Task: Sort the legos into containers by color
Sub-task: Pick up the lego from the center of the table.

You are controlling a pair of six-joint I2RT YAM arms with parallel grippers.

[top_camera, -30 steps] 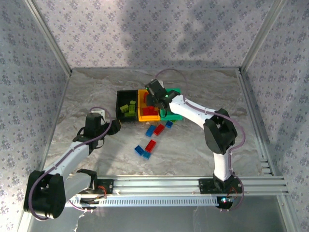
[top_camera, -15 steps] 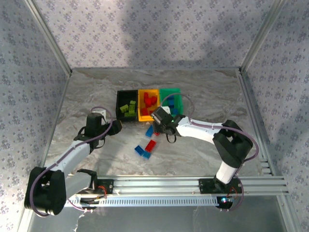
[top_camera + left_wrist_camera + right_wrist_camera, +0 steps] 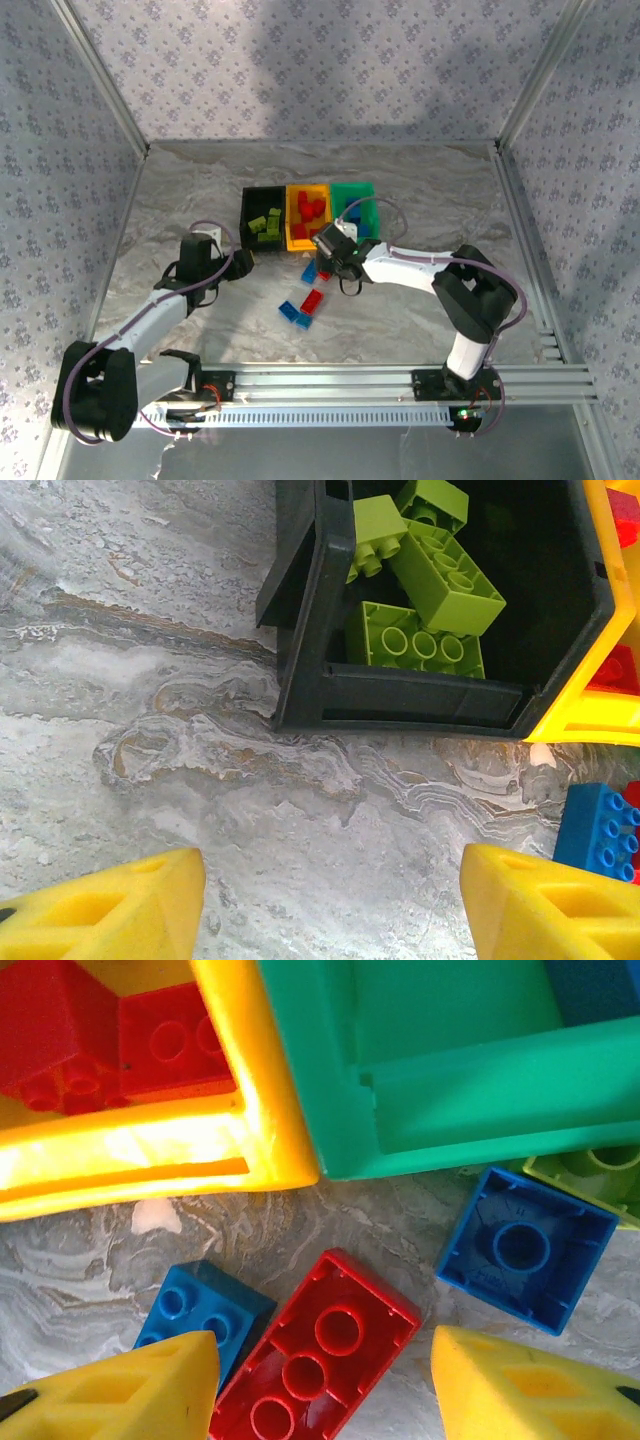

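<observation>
Three containers stand in a row: a black bin (image 3: 246, 215) with lime legos (image 3: 440, 575), a yellow bin (image 3: 291, 232) with red ones, and a green bin (image 3: 352, 187). My right gripper (image 3: 326, 264) hangs low just in front of the yellow and green bins. It is open (image 3: 325, 1385), its fingers on either side of an upturned red lego (image 3: 318, 1360) without touching it. A blue lego (image 3: 200, 1310) lies to its left and an upturned blue square lego (image 3: 525, 1250) to its right. My left gripper (image 3: 333, 890) is open over bare table near the black bin's (image 3: 310, 630) front corner.
More loose legos lie nearer the arms: a red one (image 3: 313, 300) and two blue ones (image 3: 295, 314). A lime lego (image 3: 590, 1170) sits against the green bin's (image 3: 450, 1090) front wall. Patterned walls and metal posts close in the marble table (image 3: 180, 200).
My right arm has come down from above the yellow and green bins to the table in front of them, over the loose legos. The left arm has not moved.
</observation>
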